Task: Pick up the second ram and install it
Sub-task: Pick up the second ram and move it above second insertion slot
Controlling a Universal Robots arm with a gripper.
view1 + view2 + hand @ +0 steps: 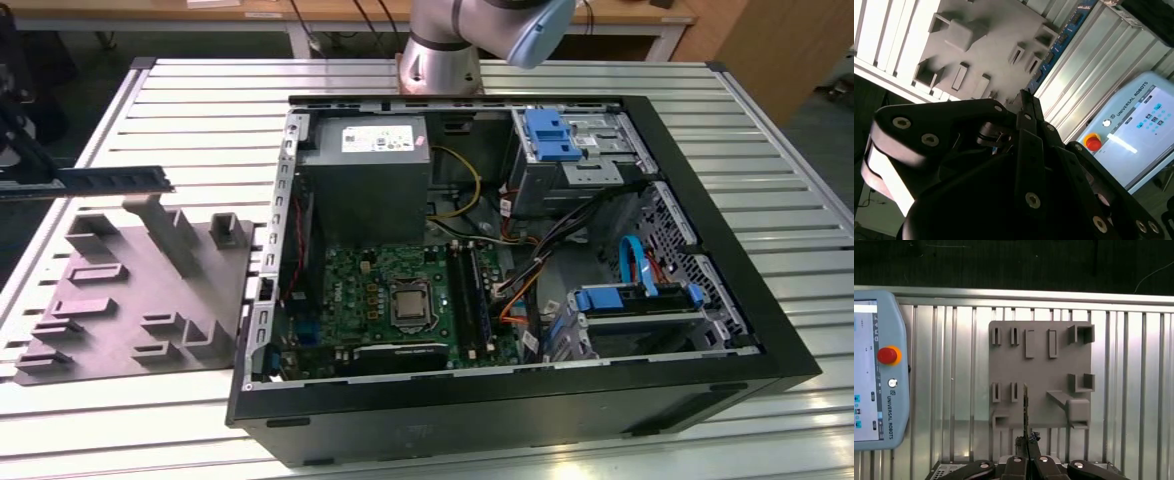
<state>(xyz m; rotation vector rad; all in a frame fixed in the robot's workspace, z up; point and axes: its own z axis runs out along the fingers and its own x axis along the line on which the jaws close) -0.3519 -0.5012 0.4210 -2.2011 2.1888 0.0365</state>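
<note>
The second ram is a dark, narrow stick held level above the grey holder, at the exterior view's left. My gripper is shut on it near the picture's edge. The first wrist view shows the stick edge-on, rising from between my closed fingers over the holder. In the second wrist view its blue-green board runs away from my gripper.
The open computer case lies on the slatted metal table with the motherboard and its black memory slots exposed. The arm's base stands behind the case. A teach pendant lies beside the holder.
</note>
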